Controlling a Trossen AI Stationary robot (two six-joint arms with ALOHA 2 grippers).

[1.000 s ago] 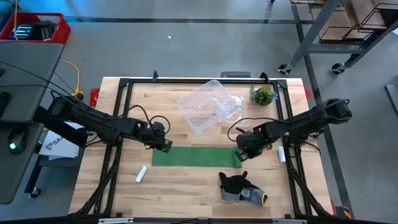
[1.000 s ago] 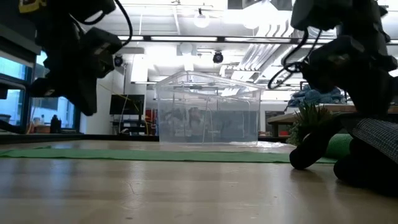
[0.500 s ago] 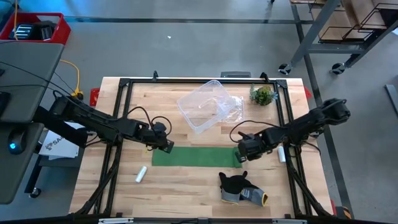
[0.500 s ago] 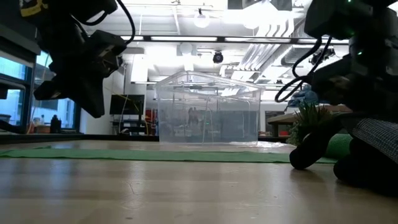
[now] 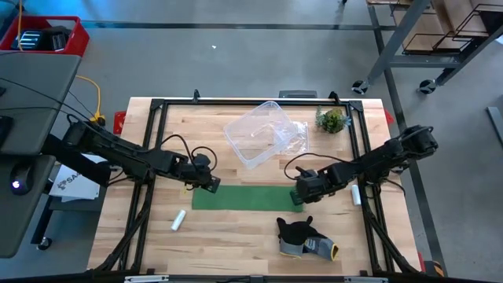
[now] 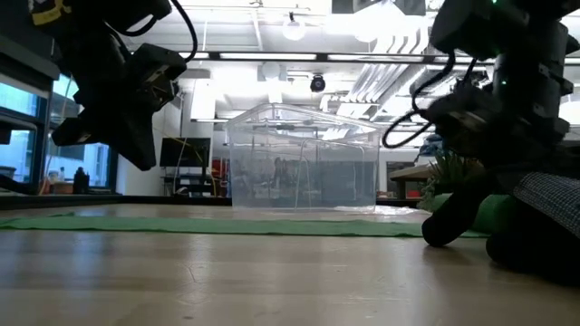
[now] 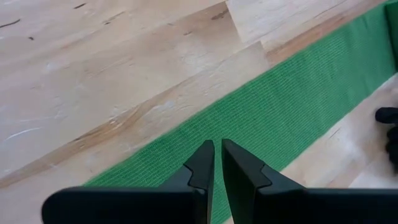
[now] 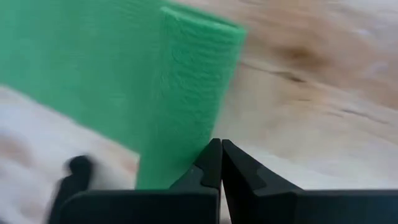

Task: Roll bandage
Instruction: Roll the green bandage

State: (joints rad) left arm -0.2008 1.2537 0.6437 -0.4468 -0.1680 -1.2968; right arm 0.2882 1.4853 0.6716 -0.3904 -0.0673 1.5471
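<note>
The bandage is being laid out as a long flat green strip across the middle of the table, with a short rolled portion formed at its right end. The right pincer is being kept clenched, with nothing between its fingertips, its tips pressed against the roll at the strip's right end. The left pincer is being held nearly clenched just above the strip's left end; in the left wrist view its tips are seen over the green fabric with nothing gripped.

Risk, as judged: the roll is being steered by closed tips only, so it could be pushed askew and wound crooked, or it could spring open if contact is lost. The flat strip could be dragged leftward and bunched if the left end is not being pinned. A dark grey glove is lying near the roll's near side and could be snagged by the right arm.

Containers: a clear plastic box is standing on the far side of the table, well apart from the strip; nothing can be made out inside it.
</note>
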